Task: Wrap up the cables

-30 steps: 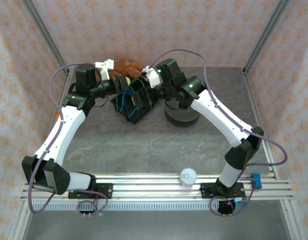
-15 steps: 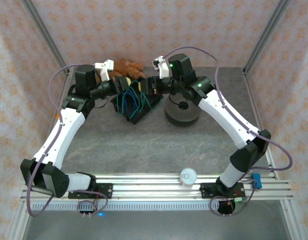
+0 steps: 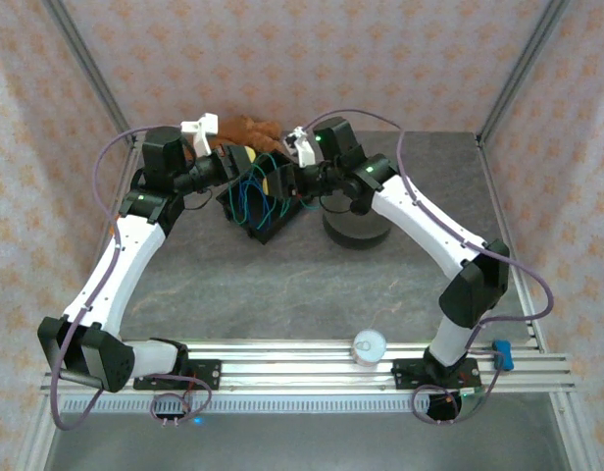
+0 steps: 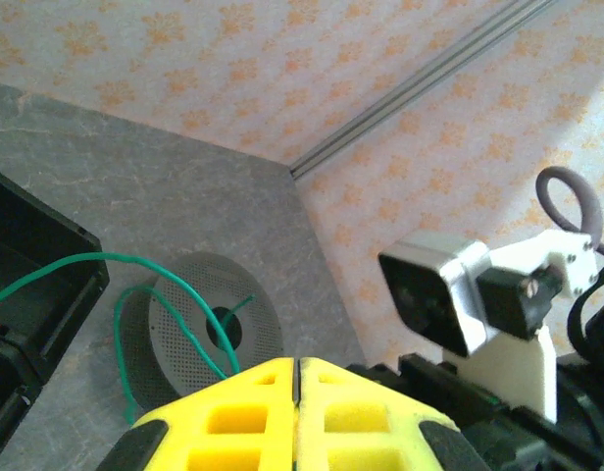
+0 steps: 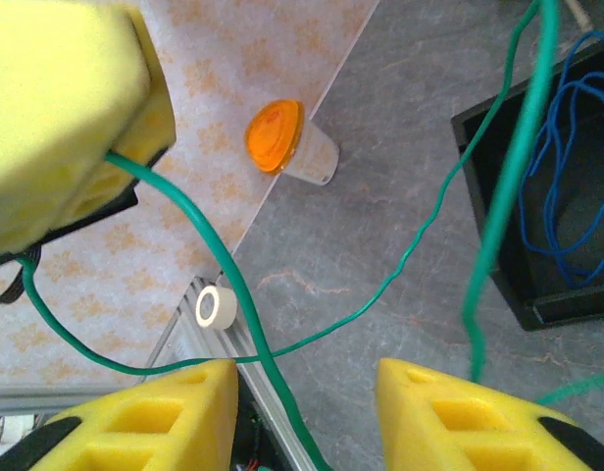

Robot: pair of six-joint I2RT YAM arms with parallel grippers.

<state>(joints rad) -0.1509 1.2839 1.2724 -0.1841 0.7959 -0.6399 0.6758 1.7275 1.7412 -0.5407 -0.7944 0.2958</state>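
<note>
You're reaching to the counter (image 3: 282,285) back from both sides, left end effector (image 4: 297,392) pinched together on the green cable (image 5: 219,257), right end effector (image 5: 302,417) facing it over the box (image 5: 577,306), apart, that cable running between its fingers, blue cable (image 5: 565,98) coiled in the box.

Seen from above, the middle and lower stretch of the grey table (image 3: 282,285) lies bare between the two arms. The upper centre is crowded: a black box (image 3: 251,222), a grey spool (image 3: 359,235) and a brown object (image 3: 251,128) sit close together. In the right wrist view, green cable (image 5: 498,196) strands cross the gap between the right gripper (image 5: 302,402) pads.
</note>
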